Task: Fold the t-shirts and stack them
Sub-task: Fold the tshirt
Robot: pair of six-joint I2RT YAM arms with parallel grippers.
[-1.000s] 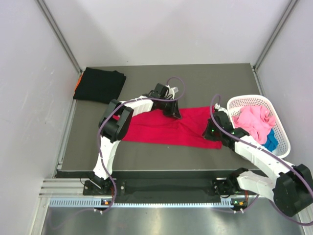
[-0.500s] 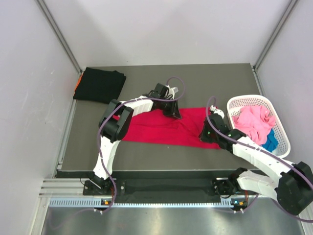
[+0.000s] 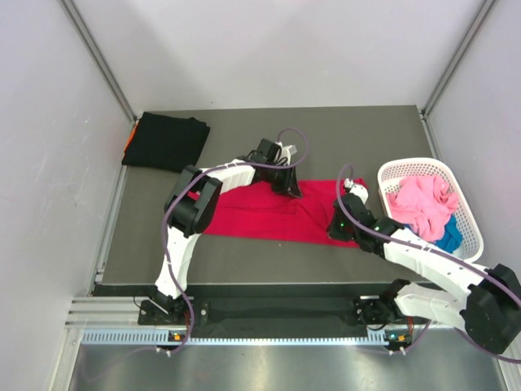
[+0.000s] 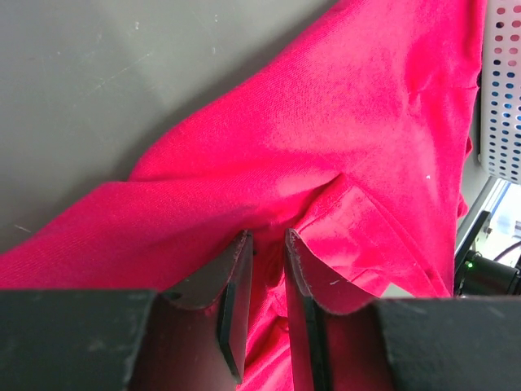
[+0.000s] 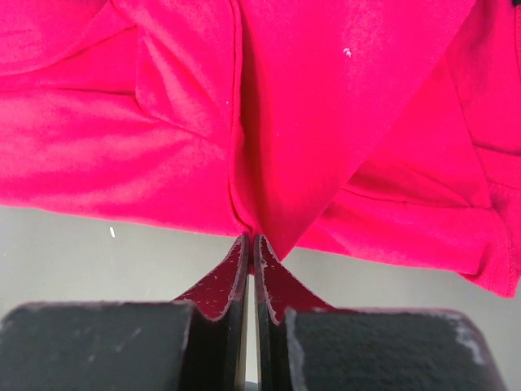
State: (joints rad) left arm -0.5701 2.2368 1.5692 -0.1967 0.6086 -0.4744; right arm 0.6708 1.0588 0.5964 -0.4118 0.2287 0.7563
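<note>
The red shirt (image 3: 269,213) is lying stretched across the middle of the table (image 3: 342,138), wrinkled, with its right end lifting off the surface. That end is what is changing: over the last second it has been creeping leftward, so the cloth near the basket (image 3: 411,165) is pulling in and doubling over the body of the shirt.

The right gripper (image 3: 335,230) is doing the pulling. Its fingers are clenched tight on the shirt's near right edge, the fabric running to a peak at their tips in the right wrist view, and the arm is sliding left from the basket side.

The left gripper (image 3: 289,187) is staying put at the far edge, its fingers parted just over a bunched ridge of the same shirt, not gripping it.

This looks like a fold of the right side toward the centre, only partly carried across.

The black shirt (image 3: 167,141) is sitting folded at the far left corner. The pink shirt (image 3: 419,199) and blue shirt (image 3: 450,236) are waiting in the basket.
</note>
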